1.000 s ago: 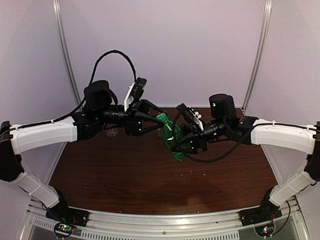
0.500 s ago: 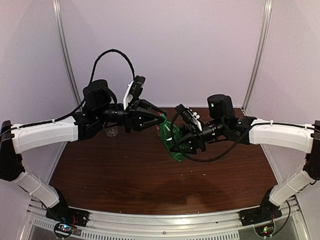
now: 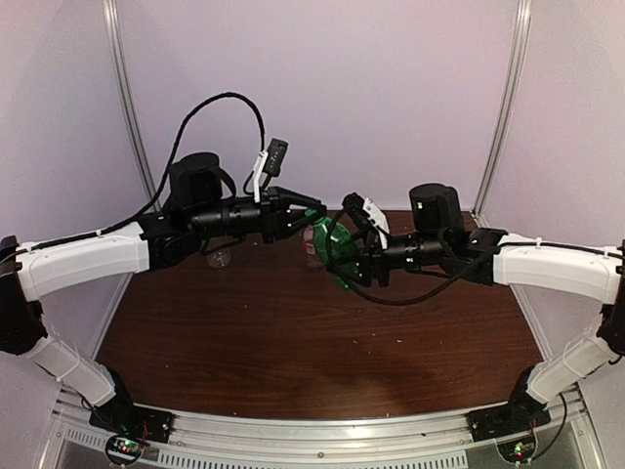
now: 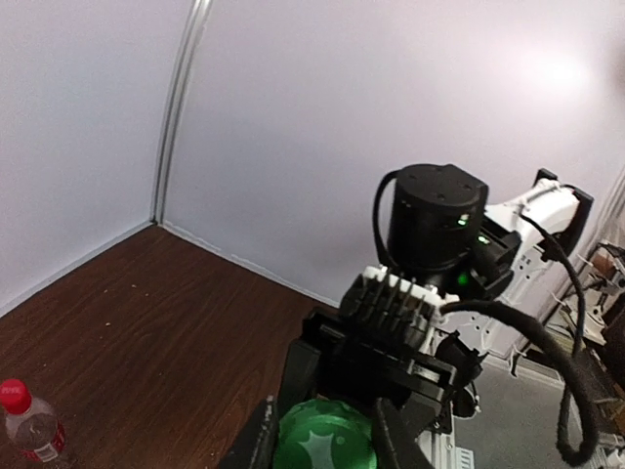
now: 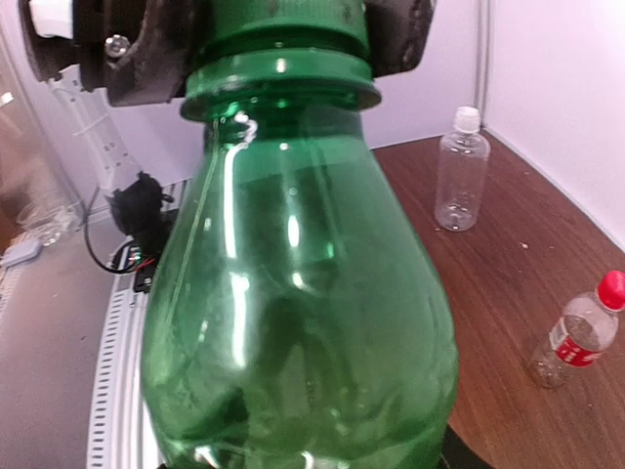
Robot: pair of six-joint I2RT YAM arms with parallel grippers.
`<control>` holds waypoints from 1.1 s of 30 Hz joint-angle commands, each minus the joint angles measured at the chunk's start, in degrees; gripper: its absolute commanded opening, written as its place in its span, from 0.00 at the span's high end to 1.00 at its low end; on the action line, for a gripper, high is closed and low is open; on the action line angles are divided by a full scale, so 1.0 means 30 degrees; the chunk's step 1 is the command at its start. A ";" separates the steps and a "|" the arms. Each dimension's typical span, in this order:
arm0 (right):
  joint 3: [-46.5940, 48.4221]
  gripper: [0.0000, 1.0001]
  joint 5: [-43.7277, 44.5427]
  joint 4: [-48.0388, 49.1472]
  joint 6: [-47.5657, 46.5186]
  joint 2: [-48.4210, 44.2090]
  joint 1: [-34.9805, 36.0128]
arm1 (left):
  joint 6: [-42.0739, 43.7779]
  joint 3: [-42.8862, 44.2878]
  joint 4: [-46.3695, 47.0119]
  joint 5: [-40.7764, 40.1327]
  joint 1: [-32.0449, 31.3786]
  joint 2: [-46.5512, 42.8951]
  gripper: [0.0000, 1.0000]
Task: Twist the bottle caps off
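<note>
- green bottle (image 5: pixel 293 293): translucent plastic, held clear of the table (image 3: pixel 293 362), lying tilted between the two arms over the far middle of the tabletop, neck end toward the left arm.
- green cap (image 5: pixel 283 18): on the neck of the green bottle, just above the neck ring, with a black finger pressed against it on either side.
- left gripper (image 3: pixel 309 219): jaws drawn in tight on the green cap; in the left wrist view a round green shape sits between its fingers at the bottom edge.
- right gripper (image 3: pixel 354 266): clamped around the lower body of the green bottle, carrying its weight; the fingers themselves are mostly hidden behind the bottle in the right wrist view.
- clear bottle (image 5: pixel 457 186): upright on the table near the back wall, white cap (image 5: pixel 468 118) on.
- short bottle (image 5: pixel 574 340): clear with a red label, standing on the table apart from the clear bottle, red cap (image 5: pixel 611 289) on.
- table: dark brown wood-grain surface.
</note>
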 commanded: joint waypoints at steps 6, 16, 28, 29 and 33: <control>-0.0878 0.64 1.1646 0.1634 0.0260 -0.0485 0.1677 | -0.2434 0.1103 -0.3227 -0.9375 -0.1093 -0.0112 0.93; -0.0887 0.61 1.0446 0.1160 -0.0465 -0.0532 0.2017 | -0.1338 0.0776 -0.2256 -0.8162 -0.1047 -0.0245 0.59; -0.0555 0.57 0.3894 -0.0058 -0.1172 -0.1053 0.1174 | 0.2957 0.0202 -0.3495 -0.2809 -0.0108 -0.2042 0.20; -0.0414 0.57 0.3203 -0.0544 -0.1335 -0.1042 0.1120 | 0.3316 0.0187 -0.3591 -0.2120 -0.0012 -0.2147 0.20; 0.0133 0.55 0.0140 -0.1407 -0.1848 -0.0884 0.0979 | 0.4483 -0.0037 -0.3390 0.1237 0.0284 -0.2559 0.18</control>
